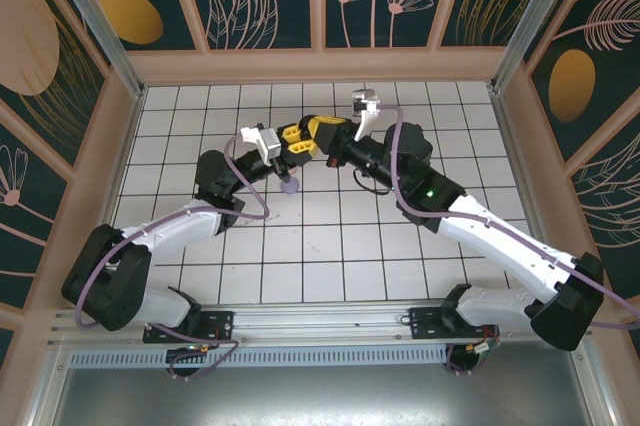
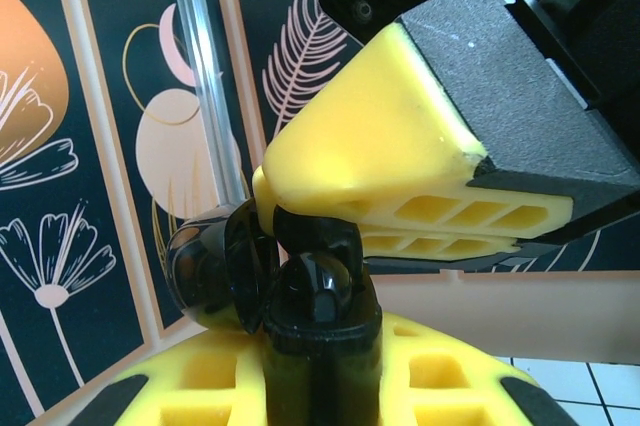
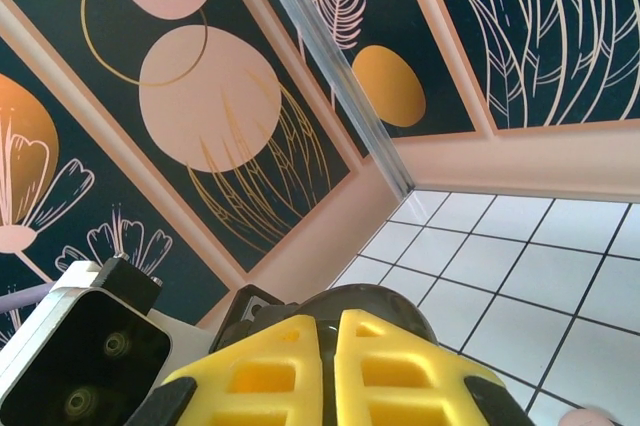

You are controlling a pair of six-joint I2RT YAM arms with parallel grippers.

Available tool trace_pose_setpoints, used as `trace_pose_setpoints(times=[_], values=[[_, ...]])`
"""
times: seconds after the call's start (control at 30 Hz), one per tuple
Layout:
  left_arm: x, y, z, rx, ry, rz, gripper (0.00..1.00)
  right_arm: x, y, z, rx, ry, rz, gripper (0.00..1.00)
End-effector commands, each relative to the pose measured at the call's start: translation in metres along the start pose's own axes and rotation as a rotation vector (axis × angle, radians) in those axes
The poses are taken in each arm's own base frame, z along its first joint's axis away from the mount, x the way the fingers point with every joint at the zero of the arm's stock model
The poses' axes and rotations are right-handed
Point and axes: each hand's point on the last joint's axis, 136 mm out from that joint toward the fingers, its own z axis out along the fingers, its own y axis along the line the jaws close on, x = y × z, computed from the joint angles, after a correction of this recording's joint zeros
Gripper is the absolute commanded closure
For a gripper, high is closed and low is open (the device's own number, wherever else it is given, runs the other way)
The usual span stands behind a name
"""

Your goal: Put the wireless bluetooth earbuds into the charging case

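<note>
Above the worktop [image 1: 330, 246]: both arms meet in mid-air, so anything that slips falls to the tiles beneath the black charging case [image 2: 320, 296].
Left arm [image 1: 170, 226]: reaches in from the case's left; a tremor here shifts the target under the other tool.
Right arm [image 1: 500, 236]: comes in from the case's right and above; too hard a push could lever the case out of its grip.
Left pincer [image 2: 320, 371]: closed tight on the case's lower body, holding it upright; the shell is glossy, so it may twist or slide under side load.
Right pincer [image 2: 272, 198]: fingers pressed together, tips touching the top of the case; I cannot tell whether a bud is nipped between them.
Lid [image 2: 215, 276]: appears to hang open at the case's left; a knock may swing it shut over the seat.
Black earbud [image 2: 315, 238]: judged to be the small glossy lump at the case's mouth, right under the right tips; if tilted it may jam instead of seating, or pop out on release.
Lilac item [image 1: 289, 184]: lies on the tiles below the case; too small to tell bud from case.
</note>
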Motion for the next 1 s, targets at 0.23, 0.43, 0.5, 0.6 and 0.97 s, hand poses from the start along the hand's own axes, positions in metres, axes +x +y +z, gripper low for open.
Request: trace_pose_setpoints(times=[0.23, 0.43, 0.5, 0.6, 0.97], values=[[-0.031, 0.007, 0.007, -0.017, -0.097, 0.027, 1.00, 0.007, -0.009, 0.009, 0.098, 0.079, 0.025, 0.67], [-0.026, 0.009, 0.007, -0.024, -0.095, 0.000, 1.00, -0.019, -0.004, 0.006, 0.115, 0.034, 0.008, 0.52], [-0.026, 0.009, 0.006, -0.024, -0.096, -0.005, 1.00, -0.025, -0.002, 0.006, 0.116, 0.028, 0.003, 0.47], [-0.025, 0.008, 0.006, -0.024, -0.096, -0.007, 1.00, -0.034, 0.000, 0.004, 0.115, 0.015, -0.003, 0.42], [-0.012, 0.008, 0.005, -0.028, -0.054, -0.004, 1.00, -0.070, -0.010, -0.005, 0.167, 0.021, -0.010, 0.40]])
